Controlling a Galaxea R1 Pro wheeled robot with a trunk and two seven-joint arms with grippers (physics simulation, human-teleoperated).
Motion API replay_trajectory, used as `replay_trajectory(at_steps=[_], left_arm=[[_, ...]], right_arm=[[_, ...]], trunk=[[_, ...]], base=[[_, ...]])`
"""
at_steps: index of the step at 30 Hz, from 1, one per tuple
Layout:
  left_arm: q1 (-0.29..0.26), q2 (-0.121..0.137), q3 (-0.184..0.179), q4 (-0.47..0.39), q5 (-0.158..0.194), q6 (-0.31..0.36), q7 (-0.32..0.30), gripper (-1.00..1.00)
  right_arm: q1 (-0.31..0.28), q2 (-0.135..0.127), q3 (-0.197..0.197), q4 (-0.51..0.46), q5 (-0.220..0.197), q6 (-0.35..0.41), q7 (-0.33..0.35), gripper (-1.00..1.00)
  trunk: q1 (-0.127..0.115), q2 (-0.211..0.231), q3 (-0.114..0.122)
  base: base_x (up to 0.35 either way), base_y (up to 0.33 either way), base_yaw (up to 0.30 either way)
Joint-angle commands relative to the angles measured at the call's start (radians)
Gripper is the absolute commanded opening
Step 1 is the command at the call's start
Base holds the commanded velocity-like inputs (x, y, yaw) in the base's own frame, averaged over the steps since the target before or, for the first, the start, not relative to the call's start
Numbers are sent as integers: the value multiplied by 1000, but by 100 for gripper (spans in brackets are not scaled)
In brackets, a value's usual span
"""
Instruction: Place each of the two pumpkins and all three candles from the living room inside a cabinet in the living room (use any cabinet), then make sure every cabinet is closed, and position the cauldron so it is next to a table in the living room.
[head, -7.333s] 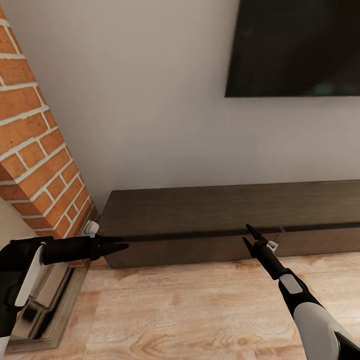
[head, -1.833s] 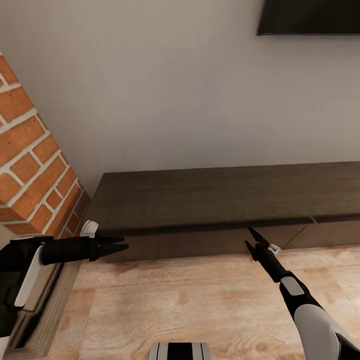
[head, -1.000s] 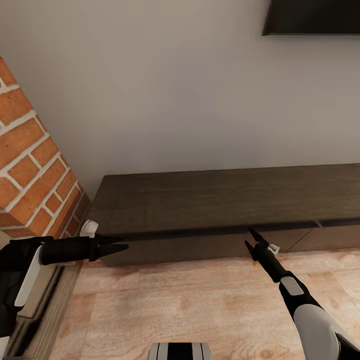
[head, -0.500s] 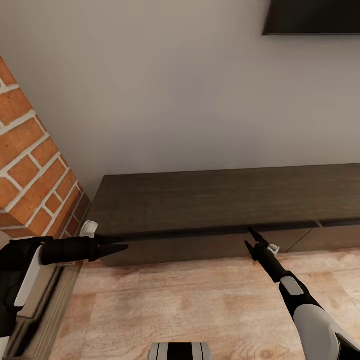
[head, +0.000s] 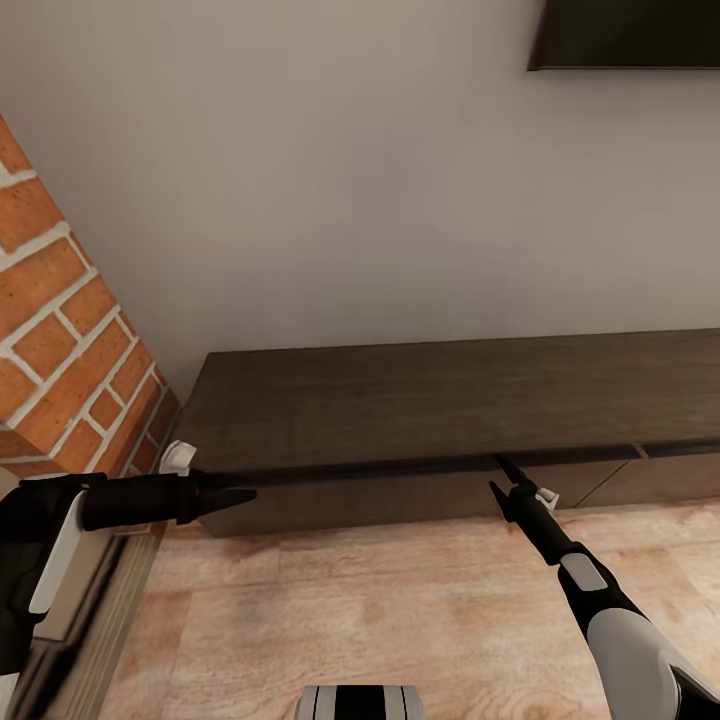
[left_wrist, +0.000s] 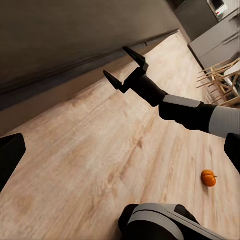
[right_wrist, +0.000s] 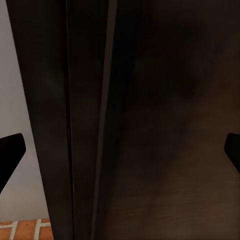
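I am facing the long dark-brown cabinet (head: 450, 430), which is running along the pale wall (head: 350, 200) from about 9 o'clock to 3 o'clock across my head view. Its flat fronts are looking shut along the stretch in front of me, though 1 front toward 3 o'clock is showing a slanted seam and I cannot tell whether it is sitting flush. A brick column (head: 70, 350) is standing at 9 o'clock, and the corner of a dark screen (head: 630, 35) is hanging at 1 o'clock.

I am holding my left gripper (head: 240, 493) out level at 8 o'clock, pointing toward 3 o'clock, just in front of the cabinet's left end; its 2 fingers are sitting wide open with nothing between them. I am reaching my right gripper (head: 503, 474) up from 5 o'clock, its fingertips right at the cabinet's front edge; the fingers are spread apart and empty. My left wrist camera is also catching this gripper (left_wrist: 125, 64) splayed wide above the wood floor (left_wrist: 90, 150). My right wrist camera is looking closely at the cabinet (right_wrist: 165, 120), with a narrow gap running along its dark panels.

1 pumpkin (left_wrist: 209, 177) is lying on the floor, well apart from the cabinet and behind my right arm.
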Motion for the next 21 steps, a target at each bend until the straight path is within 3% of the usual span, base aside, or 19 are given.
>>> replay_trajectory(at_steps=[1, 16, 17, 21], left_arm=[[0, 0, 0, 0, 3, 8, -2, 100], [0, 0, 0, 0, 3, 8, -4, 100], [0, 0, 0, 0, 3, 8, -4, 100], [0, 0, 0, 0, 3, 8, -4, 100]], right_arm=[[-1, 0, -3, 1, -5, 8, 1, 100], [-1, 0, -3, 1, -5, 8, 1, 100], [-1, 0, -3, 1, -5, 9, 1, -100], [-1, 0, -3, 1, -5, 9, 1, -100]], trunk=[[0, 0, -1], [0, 0, -1], [0, 0, -1], [0, 0, -1]], base=[[1, 0, 0], [0, 0, 0], [0, 0, 0], [0, 0, 0]])
